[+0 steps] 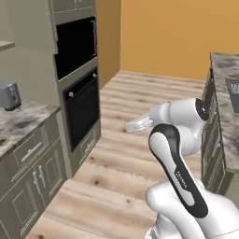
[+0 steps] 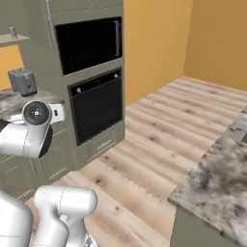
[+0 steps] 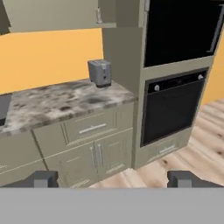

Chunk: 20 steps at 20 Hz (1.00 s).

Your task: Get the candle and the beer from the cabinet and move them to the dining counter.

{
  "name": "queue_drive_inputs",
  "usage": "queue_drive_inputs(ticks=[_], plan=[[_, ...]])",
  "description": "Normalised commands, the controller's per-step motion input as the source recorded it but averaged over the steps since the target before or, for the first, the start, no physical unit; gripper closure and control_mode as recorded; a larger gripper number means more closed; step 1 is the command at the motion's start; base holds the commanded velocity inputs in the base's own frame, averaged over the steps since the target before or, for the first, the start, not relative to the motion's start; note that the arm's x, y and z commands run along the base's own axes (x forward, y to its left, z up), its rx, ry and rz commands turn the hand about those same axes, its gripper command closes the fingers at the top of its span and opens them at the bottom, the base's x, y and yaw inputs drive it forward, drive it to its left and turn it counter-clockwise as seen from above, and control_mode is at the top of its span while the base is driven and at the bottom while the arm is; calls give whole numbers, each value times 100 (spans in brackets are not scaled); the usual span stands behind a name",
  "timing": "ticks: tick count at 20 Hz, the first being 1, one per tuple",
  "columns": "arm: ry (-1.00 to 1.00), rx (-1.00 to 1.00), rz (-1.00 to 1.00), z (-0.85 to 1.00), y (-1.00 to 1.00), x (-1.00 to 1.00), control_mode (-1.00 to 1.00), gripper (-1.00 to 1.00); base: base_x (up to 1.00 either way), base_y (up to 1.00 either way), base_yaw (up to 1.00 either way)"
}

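the claw (image 3: 112, 178) hangs in open air above the wooden floor (image 1: 126, 154), its jaws spread wide with nothing between them. it faces a granite-topped desk (image 3: 57, 103) with grey-beige drawer units below, where a grey toaster (image 3: 100, 72) stands near the back wall. right of that desk rises a tall unit holding two dark ovens (image 3: 173, 109), one above the other. the cabinet (image 3: 52, 15) hangs over the desk, and a small pale thing at its lower edge is too small to identify. the dining counter (image 2: 219, 181) lies across the floor, well apart from the claw.
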Motion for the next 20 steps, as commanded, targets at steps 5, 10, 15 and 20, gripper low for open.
queue_drive_inputs(ticks=[5,10,15,20], plan=[[0,0,0,0,0,0,100,-100,5,48,46],[0,0,0,0,0,0,100,-100,29,20,46],[0,0,0,0,0,0,100,-100,66,1,43],[0,0,0,0,0,0,100,-100,74,0,44]])
